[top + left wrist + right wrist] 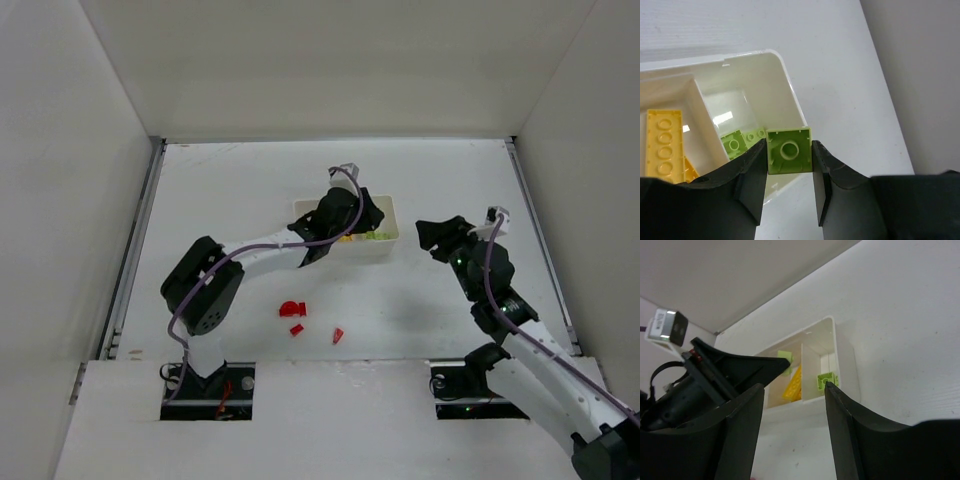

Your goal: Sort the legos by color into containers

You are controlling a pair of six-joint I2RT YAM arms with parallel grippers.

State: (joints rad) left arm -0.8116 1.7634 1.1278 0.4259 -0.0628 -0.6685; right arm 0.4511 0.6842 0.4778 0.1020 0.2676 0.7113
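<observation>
Hold: left hand (788, 151) pinched a light-green square plastic lego brick (789, 159) by opposite sides, above the green end compartment of the white plastic tray (786, 86).
Handling: likely light, stiff, slick.
Right hand (793, 407): spread, empty.

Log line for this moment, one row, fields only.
left tool: shut on green lego, over green end of tray | right tool: open, apart from tray | red legos: four loose on table

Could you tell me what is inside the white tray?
Light green legos in the end compartment, yellow legos in the middle one. The left gripper, holding a green square lego, covers the third.
</observation>
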